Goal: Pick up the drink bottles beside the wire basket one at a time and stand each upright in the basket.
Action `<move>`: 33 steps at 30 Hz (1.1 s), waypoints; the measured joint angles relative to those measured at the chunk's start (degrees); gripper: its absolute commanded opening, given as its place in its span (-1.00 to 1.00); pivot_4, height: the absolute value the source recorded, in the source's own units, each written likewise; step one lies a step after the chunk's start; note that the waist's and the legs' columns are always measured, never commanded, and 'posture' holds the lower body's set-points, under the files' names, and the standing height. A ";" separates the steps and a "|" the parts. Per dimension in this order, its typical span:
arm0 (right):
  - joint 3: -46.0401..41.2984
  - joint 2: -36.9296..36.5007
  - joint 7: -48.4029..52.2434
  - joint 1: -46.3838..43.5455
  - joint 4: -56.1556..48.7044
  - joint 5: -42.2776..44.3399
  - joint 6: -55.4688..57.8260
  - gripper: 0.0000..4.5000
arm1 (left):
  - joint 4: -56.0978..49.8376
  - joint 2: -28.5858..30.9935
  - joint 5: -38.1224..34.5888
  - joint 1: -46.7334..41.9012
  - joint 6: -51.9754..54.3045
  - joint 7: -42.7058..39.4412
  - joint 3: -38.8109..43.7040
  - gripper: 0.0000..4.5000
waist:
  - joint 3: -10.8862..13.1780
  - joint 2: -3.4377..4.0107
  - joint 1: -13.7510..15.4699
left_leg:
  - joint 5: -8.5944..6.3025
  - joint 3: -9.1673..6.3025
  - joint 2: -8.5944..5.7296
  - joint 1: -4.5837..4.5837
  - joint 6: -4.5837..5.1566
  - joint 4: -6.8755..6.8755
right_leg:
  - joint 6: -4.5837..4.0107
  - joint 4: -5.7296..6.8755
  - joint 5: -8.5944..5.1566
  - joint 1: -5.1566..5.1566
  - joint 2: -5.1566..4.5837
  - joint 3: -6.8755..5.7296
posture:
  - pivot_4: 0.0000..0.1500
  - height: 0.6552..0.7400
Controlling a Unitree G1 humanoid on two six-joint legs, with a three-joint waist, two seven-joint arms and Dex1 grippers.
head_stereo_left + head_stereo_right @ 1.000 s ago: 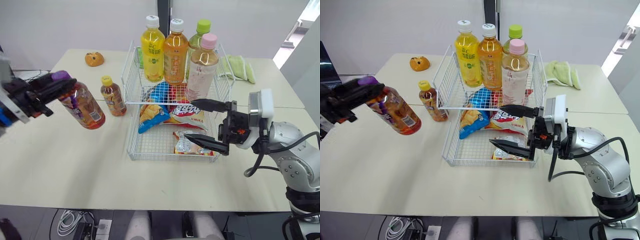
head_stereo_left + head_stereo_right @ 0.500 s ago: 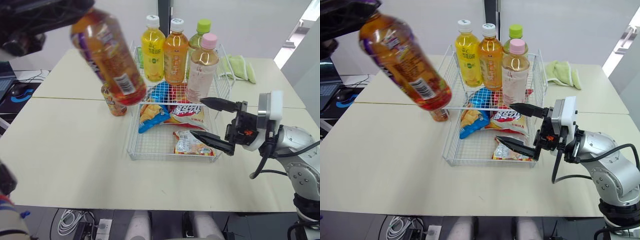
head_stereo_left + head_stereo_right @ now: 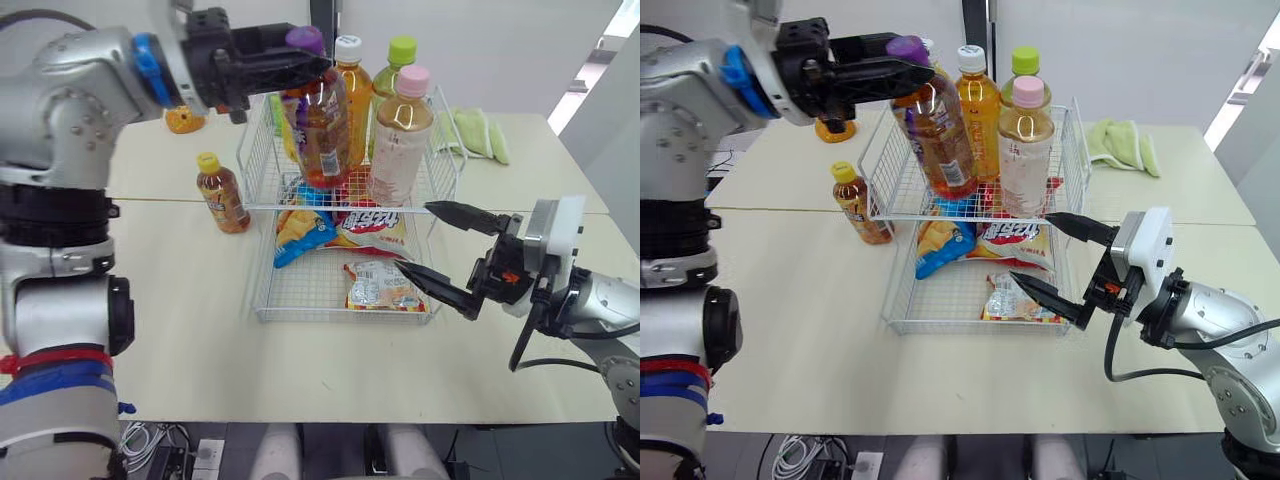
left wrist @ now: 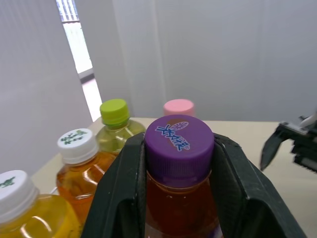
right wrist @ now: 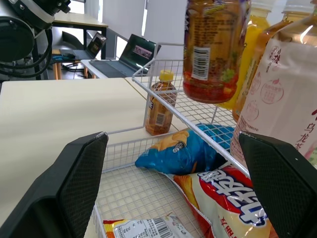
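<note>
Left end effector (image 3: 312, 57) grips bottle (image 3: 322, 130) over cream table (image 3: 180, 300)

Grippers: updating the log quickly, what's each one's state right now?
Left gripper: closed on the purple-capped bottle.
Right gripper: open, holding nothing.

The left gripper (image 3: 902, 62) is clamped on the neck of a purple-capped tea bottle (image 3: 938, 140). The bottle hangs slightly tilted over the front left of the wire basket (image 3: 902, 322), beside a standing pink-capped bottle (image 3: 1025, 150). A small yellow-capped bottle (image 3: 858, 205) stands on the table (image 3: 790, 290) just left of the basket. The right gripper (image 3: 1033, 248) gapes wide over snack bags (image 3: 1015, 240).
</note>
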 measured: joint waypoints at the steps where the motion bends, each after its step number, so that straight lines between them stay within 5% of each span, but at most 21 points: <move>1: -0.10 -0.12 -0.41 0.06 -0.25 0.02 0.19 1.00 | 1.47 -0.98 1.20 -0.15 -1.53 -0.27 -0.05 -0.41 | 0.00 0.00 -0.01 | 0.00 -0.01 0.00 -0.02 0.00 0.01 | 0.00 -0.01 0.00 0.00 0.00 -0.01 | 1.00 1.00; 25: -1.51 -2.35 -6.89 2.30 -4.68 3.98 1.87 1.00 | 6.82 -10.14 8.06 -1.04 -3.37 -3.79 0.14 -0.41 | 0.00 0.00 -0.06 | 0.00 -0.07 -0.02 -0.09 0.00 0.04 | 0.00 -0.03 0.00 0.00 0.00 -0.05 | 1.00 1.00; 33: -1.51 -2.58 -6.89 2.26 -4.63 4.52 1.87 1.00 | 4.55 -10.25 8.40 -0.71 -2.06 -2.79 0.43 0.66 | 0.00 0.00 -0.06 | 0.00 -0.08 -0.02 -0.06 0.00 0.05 | 0.00 -0.02 0.00 0.03 0.00 -0.06 | 1.00 1.00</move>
